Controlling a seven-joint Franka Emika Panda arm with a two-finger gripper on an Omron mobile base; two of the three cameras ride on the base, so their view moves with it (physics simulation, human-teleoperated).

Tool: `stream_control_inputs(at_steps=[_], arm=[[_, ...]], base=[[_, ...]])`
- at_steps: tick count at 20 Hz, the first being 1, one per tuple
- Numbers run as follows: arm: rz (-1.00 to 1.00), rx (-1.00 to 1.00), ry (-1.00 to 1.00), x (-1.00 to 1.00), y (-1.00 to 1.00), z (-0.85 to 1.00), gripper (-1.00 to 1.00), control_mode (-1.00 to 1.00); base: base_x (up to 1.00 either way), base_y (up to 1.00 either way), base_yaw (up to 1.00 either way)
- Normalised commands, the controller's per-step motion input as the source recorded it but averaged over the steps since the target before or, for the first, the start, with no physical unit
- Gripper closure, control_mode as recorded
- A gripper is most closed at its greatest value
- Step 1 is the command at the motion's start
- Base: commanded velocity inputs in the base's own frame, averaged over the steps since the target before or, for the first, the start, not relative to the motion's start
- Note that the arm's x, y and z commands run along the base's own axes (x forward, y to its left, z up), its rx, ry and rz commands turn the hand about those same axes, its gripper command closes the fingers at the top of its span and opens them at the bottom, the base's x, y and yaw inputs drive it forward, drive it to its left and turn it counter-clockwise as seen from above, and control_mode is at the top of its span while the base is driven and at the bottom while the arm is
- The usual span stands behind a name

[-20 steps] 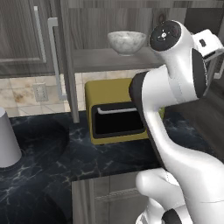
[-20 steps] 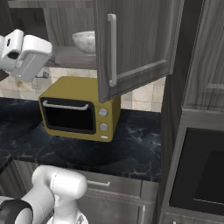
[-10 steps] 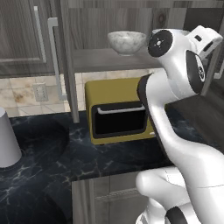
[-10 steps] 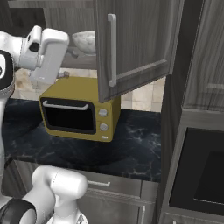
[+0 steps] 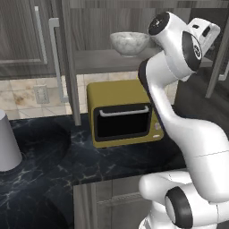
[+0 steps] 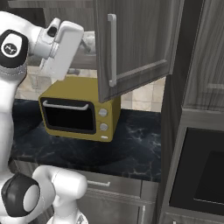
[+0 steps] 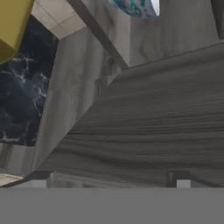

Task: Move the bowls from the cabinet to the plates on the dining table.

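Observation:
The cabinet (image 5: 27, 40) stands open, its door (image 6: 140, 43) swung out. On its shelf (image 5: 107, 58) sits the grey-white marbled bowl (image 5: 129, 42); from the right base view this bowl (image 6: 89, 41) peeks out between my hand and the door. The blue-patterned bowl (image 7: 135, 6) shows at the top edge of the hand view. My white hand (image 5: 203, 32) (image 6: 61, 48) hovers at shelf height, to the right of the marbled bowl. The gripper (image 7: 109, 179) is open, with nothing between its fingertips (image 7: 41, 179), facing wood-grain cabinet surface. The plates and the dining table are out of view.
A yellow toaster oven (image 5: 123, 114) stands on the black marble counter (image 5: 53, 161) below the shelf. A white cylinder (image 5: 6, 143) is at the counter's left. The open door's long silver handle (image 6: 111, 50) hangs just right of my hand. A dark built-in oven (image 6: 201, 175) is at far right.
My hand has swung toward the cabinet opening, moving right across the right base view to beside the open door. The bowls have not moved. The jaws stayed open.

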Motion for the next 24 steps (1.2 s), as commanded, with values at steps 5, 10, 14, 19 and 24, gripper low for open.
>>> stream_control_inputs(at_steps=[5, 10, 14, 19, 24], arm=[[-0.08, -0.12, 0.23, 0.53, 0.0, -0.01, -1.0, -1.0], [-0.1, -0.24, 0.07, 0.55, 0.0, -0.16, -1.0, -1.0], [-0.17, -0.22, 0.0, 0.17, 0.0, -0.12, -1.0, -1.0], [-0.23, -0.08, -0.03, -0.15, 0.0, -0.02, -1.0, -1.0], [-0.26, -0.02, -0.05, -0.27, -0.07, 0.0, -1.0, -1.0]], base=[[0.0, 0.0, 0.0], [0.0, 0.0, 0.0], [0.0, 0.0, 0.0], [0.0, 0.0, 0.0], [0.0, 0.0, 0.0]])
